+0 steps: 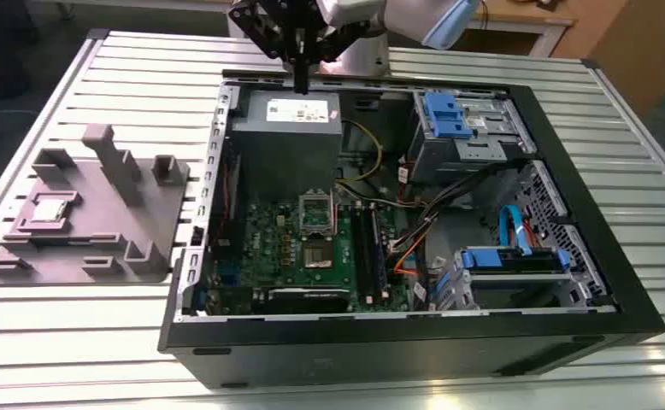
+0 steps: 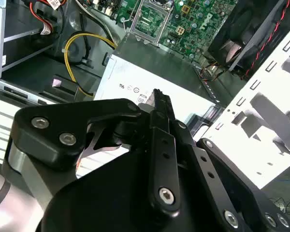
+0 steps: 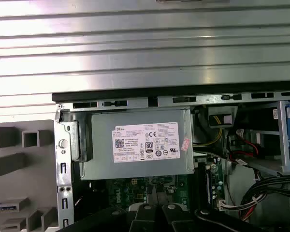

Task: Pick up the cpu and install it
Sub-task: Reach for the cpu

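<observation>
gripper (image 1: 302,83) is hanging over the far edge of the open pc case (image 1: 424,346), tip pointing down toward the grey power supply (image 1: 285,137) w/ the white label. claw is looking narrow: in the second wrist view the gripper (image 2: 159,99) is showing its fingers pressing together into one thin black tip, nothing btwn them. it's hovering apart from the power supply, not touching it.

the cpu (image 1: 50,210) is lying flat in a shallow recess on the grey tray (image 1: 76,249), among the tray's raised blocks. tray is sitting on the slatted metal table (image 1: 138,77), just beside the case on the exterior view's left, so the cpu is resting well apart from the gripper.

inside the case the green board (image 1: 270,248) is lying flat below the power supply. the dark square socket (image 1: 313,254) is sitting near the board's middle, w/ a metal frame (image 1: 315,205) just beside it on the power supply side. yellow, orange & blue cables are running across the case toward the exterior view's right.
</observation>
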Robot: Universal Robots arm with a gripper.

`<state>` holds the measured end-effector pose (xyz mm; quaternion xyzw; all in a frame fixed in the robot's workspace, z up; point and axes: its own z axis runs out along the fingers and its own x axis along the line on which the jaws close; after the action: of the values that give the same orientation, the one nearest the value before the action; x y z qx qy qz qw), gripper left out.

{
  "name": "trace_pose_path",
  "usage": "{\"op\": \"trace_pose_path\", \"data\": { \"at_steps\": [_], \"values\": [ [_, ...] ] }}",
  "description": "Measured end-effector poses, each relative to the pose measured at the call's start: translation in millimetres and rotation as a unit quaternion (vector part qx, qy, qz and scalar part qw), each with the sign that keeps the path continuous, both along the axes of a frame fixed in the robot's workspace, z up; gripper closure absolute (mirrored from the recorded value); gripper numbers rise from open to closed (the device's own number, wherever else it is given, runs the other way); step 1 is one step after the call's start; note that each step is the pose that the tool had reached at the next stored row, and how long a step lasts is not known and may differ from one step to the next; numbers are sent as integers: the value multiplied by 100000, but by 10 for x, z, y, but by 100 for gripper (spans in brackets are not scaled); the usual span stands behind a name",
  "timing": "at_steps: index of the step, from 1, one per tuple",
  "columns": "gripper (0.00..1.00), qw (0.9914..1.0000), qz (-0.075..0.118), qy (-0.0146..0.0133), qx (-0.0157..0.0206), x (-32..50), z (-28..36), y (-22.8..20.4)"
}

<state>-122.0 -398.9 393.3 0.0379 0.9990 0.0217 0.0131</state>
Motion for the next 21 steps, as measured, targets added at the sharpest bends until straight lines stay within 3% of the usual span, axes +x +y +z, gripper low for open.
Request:
{"op": "trace_pose_path", "data": {
  "at_steps": [13,21],
  "values": [
    [90,100000,-7,-1,-3,-4,0,0],
    [90,100000,-3,-81,-1,-140,0,0]
  ]
}}
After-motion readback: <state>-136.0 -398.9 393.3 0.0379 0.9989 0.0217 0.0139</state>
